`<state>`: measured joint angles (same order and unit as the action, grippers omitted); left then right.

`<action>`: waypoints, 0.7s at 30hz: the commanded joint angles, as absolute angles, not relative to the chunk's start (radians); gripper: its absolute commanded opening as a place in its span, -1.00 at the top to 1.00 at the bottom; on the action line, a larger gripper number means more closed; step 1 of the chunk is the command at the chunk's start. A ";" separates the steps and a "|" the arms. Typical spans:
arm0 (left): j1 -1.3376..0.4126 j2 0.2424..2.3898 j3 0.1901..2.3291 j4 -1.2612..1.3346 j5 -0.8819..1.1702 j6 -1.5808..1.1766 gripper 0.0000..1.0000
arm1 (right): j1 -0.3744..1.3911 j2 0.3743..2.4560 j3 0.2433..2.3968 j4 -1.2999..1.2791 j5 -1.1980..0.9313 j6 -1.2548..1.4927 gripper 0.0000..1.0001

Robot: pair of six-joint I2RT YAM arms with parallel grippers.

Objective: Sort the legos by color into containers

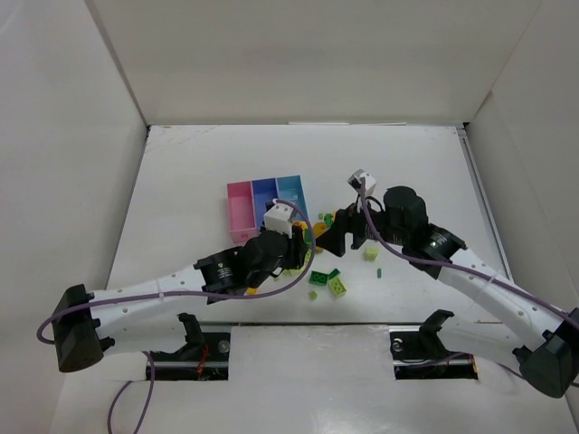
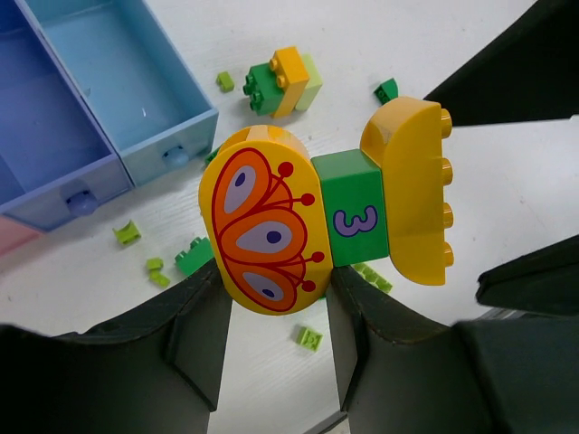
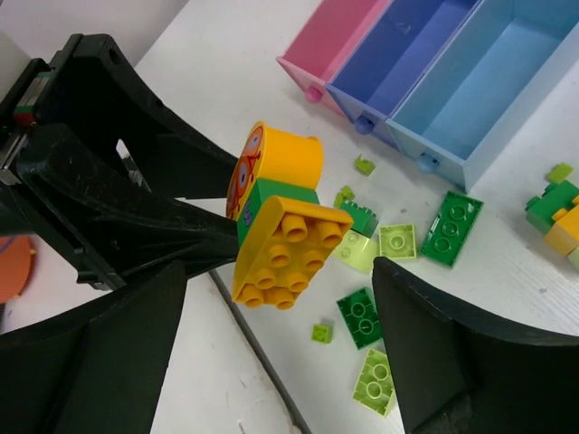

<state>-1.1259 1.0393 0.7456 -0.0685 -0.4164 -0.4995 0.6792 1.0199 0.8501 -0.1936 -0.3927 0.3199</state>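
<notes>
Clamped between the fingers of the left gripper (image 2: 271, 294), low in the left wrist view: a joined stack (image 2: 335, 212) made of an orange-yellow butterfly-printed piece, a dark green brick marked 3 and an orange-yellow studded cap. Gripped by the butterfly end and seemingly raised off the table (image 1: 199, 163). On either side of the studded end, jaws spread wide and touching nothing, the right gripper (image 3: 280, 271). Looks like a setup for pulling the stack apart by color, not yet begun.

Further out, at the upper right of the right wrist view, joined side by side: pink bin (image 3: 348, 41), periwinkle bin (image 3: 412, 54), light blue bin (image 3: 507, 81). No brick showing in any part of them in view.

Scattered on the table just below the bins: a dark green plate (image 3: 450, 228), a lime plate (image 3: 398, 240) and smaller bits. Also a second clump (image 2: 282, 80) of green, orange-yellow and lime, near the top of the left wrist view.

Seems barely started: nothing binned, and all loose pieces and both joined lumps left to sort.
</notes>
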 commanded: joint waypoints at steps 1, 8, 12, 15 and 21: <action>-1.141 1.048 0.805 0.023 -0.463 -0.485 0.79 | 0.666 0.997 0.838 -0.156 -0.426 0.347 -0.75; -1.163 1.048 0.796 0.067 -0.453 -0.466 0.79 | 0.657 1.006 0.838 -0.091 -0.439 0.357 -0.53; -1.163 1.026 0.785 0.087 -0.453 -0.466 0.79 | 0.657 1.006 0.838 -0.071 -0.449 0.357 -0.03; -1.163 1.002 0.764 0.097 -0.453 -0.466 0.79 | 0.646 1.006 0.828 -0.061 -0.460 0.357 0.31; -1.163 0.969 0.741 0.078 -0.552 -0.520 0.79 | 0.582 0.980 0.818 -0.061 -0.515 0.348 0.97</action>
<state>-1.1591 1.0161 0.7460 0.0284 -0.4618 -0.4850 0.6304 1.0130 0.8341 -0.0963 -0.4728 0.3672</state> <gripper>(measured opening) 0.384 0.430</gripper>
